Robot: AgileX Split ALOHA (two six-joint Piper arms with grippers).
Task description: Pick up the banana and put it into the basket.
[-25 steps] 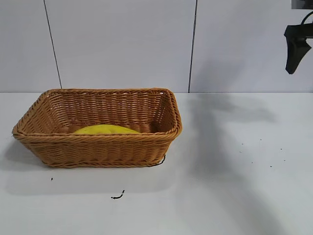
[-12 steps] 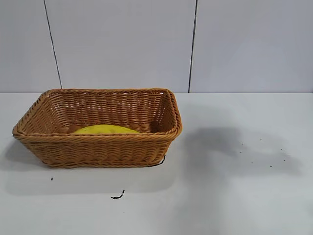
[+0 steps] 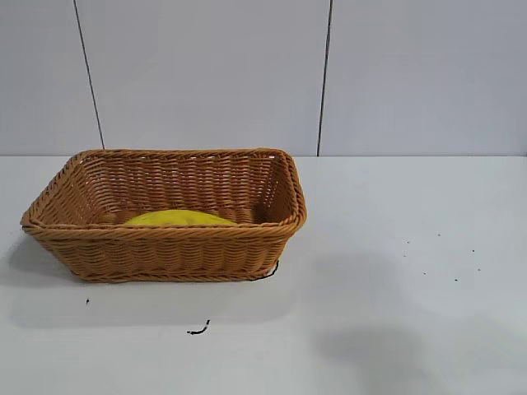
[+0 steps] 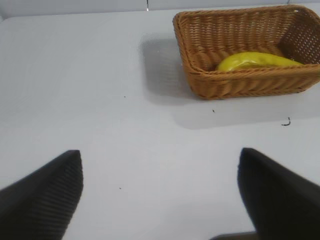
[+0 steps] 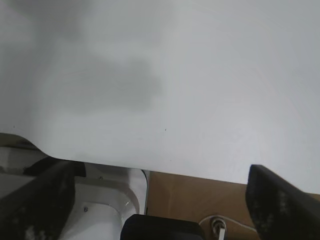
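Observation:
The yellow banana (image 3: 179, 218) lies inside the tan wicker basket (image 3: 165, 251) at the table's left; both also show in the left wrist view, the banana (image 4: 257, 60) in the basket (image 4: 235, 85). My left gripper (image 4: 160, 192) is open and empty, well back from the basket over bare table. My right gripper (image 5: 162, 200) is open and empty, above the table's edge, away from the basket. Neither gripper shows in the exterior view.
A small dark scrap (image 3: 198, 330) lies on the white table (image 3: 395, 280) in front of the basket. Small dark specks dot the table's right side. A white mount (image 5: 107, 205) and brown floor (image 5: 200, 195) show past the table's edge.
The right arm has left the exterior view's upper right corner. Its shadow on the table has moved toward the front and faded. Basket and banana have not moved.

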